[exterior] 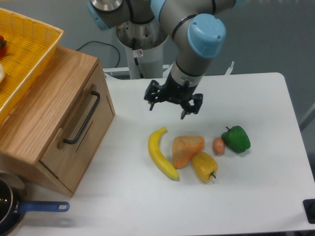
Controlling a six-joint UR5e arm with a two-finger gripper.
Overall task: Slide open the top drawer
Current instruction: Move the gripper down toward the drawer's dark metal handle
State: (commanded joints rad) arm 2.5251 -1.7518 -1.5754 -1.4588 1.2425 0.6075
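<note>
Pincer [172,102]: wide, empty, above counter [256,98].
Approach: go left to top drawer [78,132], straddle bar handle [82,118].

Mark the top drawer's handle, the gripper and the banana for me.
top drawer's handle [82,119]: fixed camera, middle of the black bar.
gripper [169,108]: fixed camera, midway between the fingertips, above the table.
banana [160,155]: fixed camera, middle of the yellow curve.

One fixed camera looks steeply down on the table [256,196] from its front.
</note>
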